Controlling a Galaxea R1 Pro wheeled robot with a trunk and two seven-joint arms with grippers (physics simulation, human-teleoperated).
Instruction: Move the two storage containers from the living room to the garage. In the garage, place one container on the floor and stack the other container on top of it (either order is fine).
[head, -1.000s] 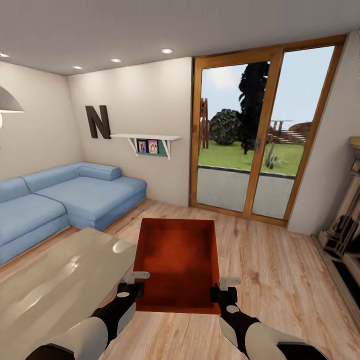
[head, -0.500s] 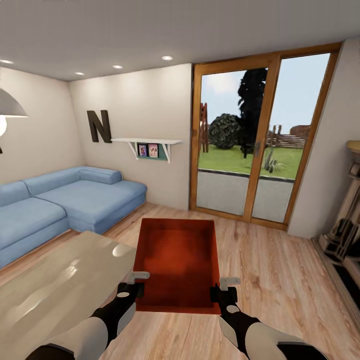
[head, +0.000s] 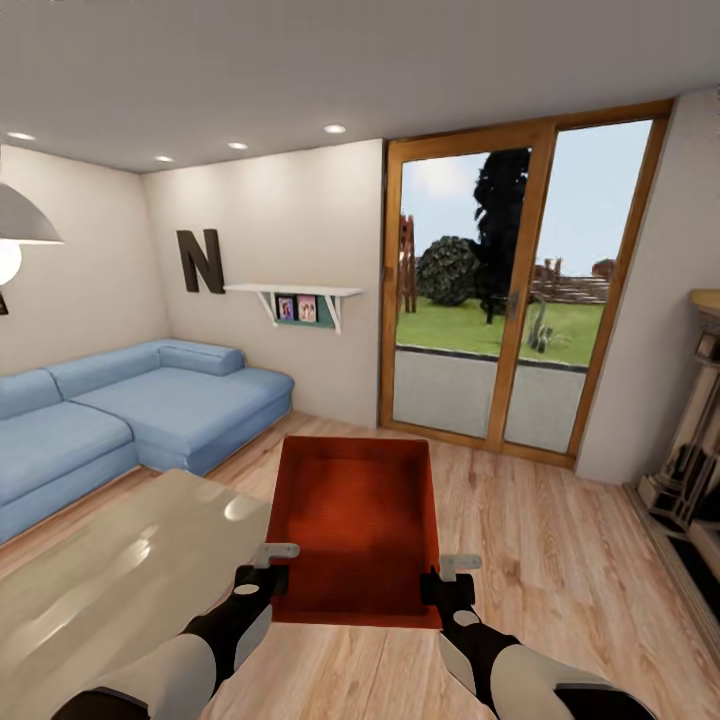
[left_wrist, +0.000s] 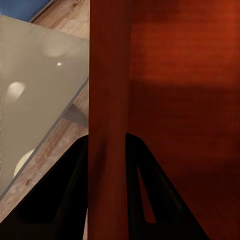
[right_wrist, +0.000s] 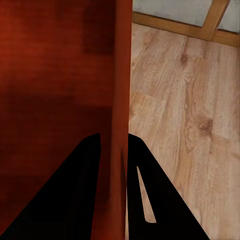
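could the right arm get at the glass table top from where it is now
Probably not as things stand: the right gripper is shut on the storage container's right wall, and the table lies beyond the container, on the left arm's side.

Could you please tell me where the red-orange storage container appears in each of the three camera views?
Head view: storage container at lower centre, held between both grippers.
Left wrist view: its side wall runs up between the fingers, interior beside it.
Right wrist view: its opposite wall between the fingers.
Shared landmark: the wood-plank floor.
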